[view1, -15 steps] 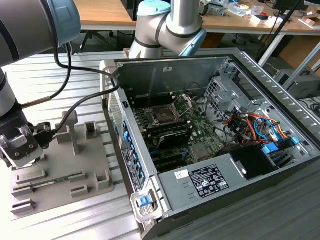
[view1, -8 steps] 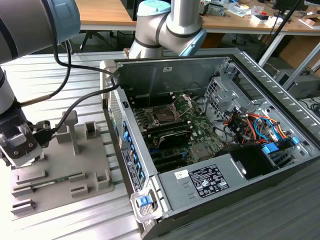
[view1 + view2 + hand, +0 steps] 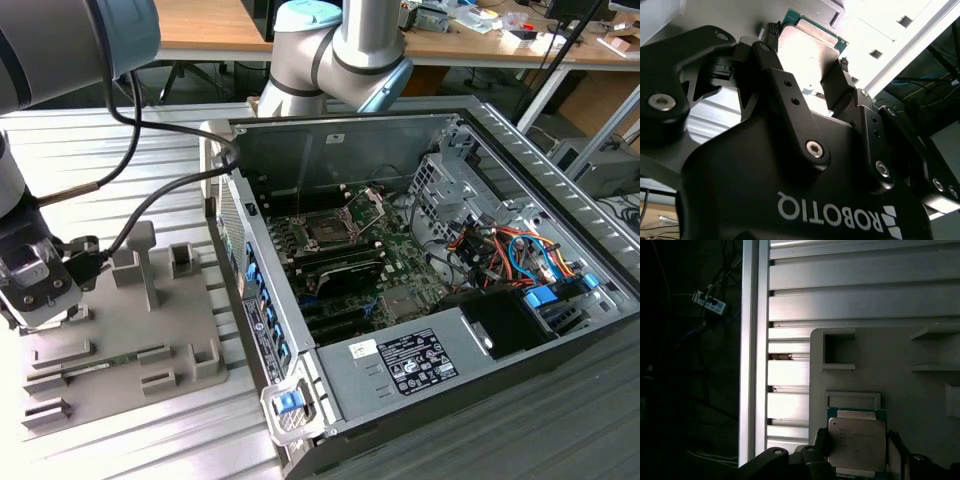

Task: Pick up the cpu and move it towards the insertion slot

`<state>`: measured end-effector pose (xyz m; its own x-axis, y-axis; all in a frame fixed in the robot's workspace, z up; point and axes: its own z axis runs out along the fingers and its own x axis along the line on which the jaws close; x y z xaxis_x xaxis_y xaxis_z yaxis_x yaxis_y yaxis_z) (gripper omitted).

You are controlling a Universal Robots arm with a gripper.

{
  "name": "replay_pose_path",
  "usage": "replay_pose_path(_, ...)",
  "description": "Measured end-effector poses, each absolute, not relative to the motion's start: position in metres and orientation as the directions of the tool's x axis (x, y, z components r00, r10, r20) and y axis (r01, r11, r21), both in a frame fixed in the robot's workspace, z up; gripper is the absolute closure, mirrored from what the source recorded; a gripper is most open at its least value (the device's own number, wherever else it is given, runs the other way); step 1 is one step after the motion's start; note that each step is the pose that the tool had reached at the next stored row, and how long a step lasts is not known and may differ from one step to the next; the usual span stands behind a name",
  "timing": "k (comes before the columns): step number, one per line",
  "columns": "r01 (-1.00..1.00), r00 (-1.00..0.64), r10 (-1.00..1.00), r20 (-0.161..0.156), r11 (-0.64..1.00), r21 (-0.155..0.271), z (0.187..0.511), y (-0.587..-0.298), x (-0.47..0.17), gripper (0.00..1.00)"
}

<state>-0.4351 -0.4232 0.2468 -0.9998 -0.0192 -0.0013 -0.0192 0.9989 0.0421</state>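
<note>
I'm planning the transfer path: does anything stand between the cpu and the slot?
Yes. The gripper holds the cpu over the tray, outside the case; its side wall rises between cpu and slot. The slot's plate stands open.

- White block lettering [image 3: 832, 214], a maker's mark, on the black housing of the claw [image 3: 807, 52].
- Faint fine print [image 3: 855, 436] on the silvery metal top of the small flat square cpu [image 3: 858, 452]; it cannot be read.
- Large black sticker printed in white, with a small white sticker [image 3: 362, 348] at its nine o'clock, both on the dark metal power-supply box [image 3: 345, 378]; the print is too small to read.
</note>
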Motion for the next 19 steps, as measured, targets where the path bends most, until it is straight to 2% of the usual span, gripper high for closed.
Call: replay_pose_path(19, -0.019, -1.0, -0.019, -0.001, 0.999, 0.044, 0.2563, -0.4232, -0.4351, 0.45)
